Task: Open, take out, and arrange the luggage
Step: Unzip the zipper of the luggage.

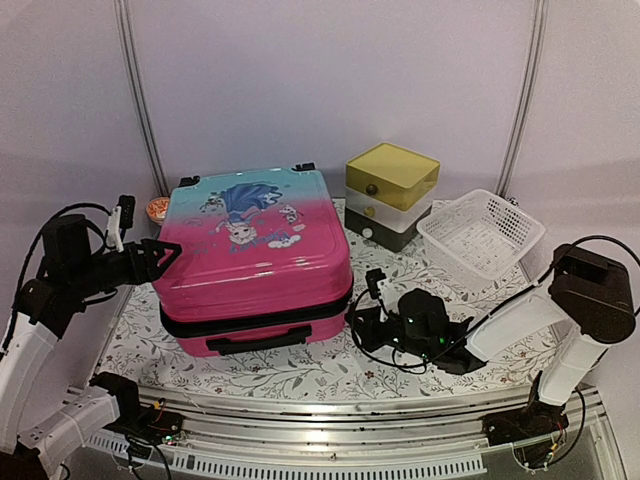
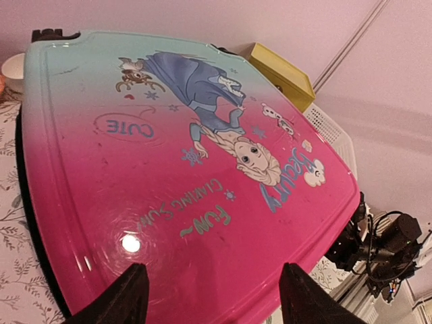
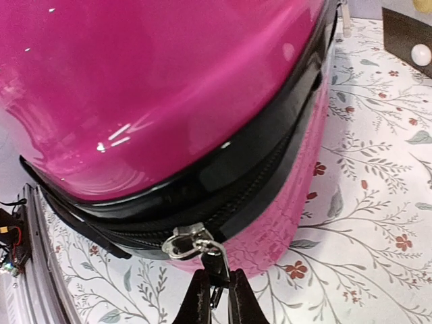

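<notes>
Pink-turquoise luggage (image 1: 255, 255) lies flat, closed, on bench (image 1: 300, 372) | right hand (image 3: 214, 287) pinched shut on zipper pull (image 3: 192, 241) at its 4 o'clock corner | left hand (image 2: 214, 283) wide at 9 o'clock edge | drag along your zipper band (image 3: 256, 183), never outward; steady lid.

Plain pale lilac wall panels (image 1: 330, 80), two slanting grey metal poles (image 1: 143, 100), white floral-print tablecloth (image 1: 300, 368), ribbed aluminium front rail (image 1: 350, 425)

luggage (image 1: 255, 250) blocks centre, drawer box (image 1: 392, 190), basket (image 1: 443, 257) crowd right rear, front-left strip seemingly free
</notes>
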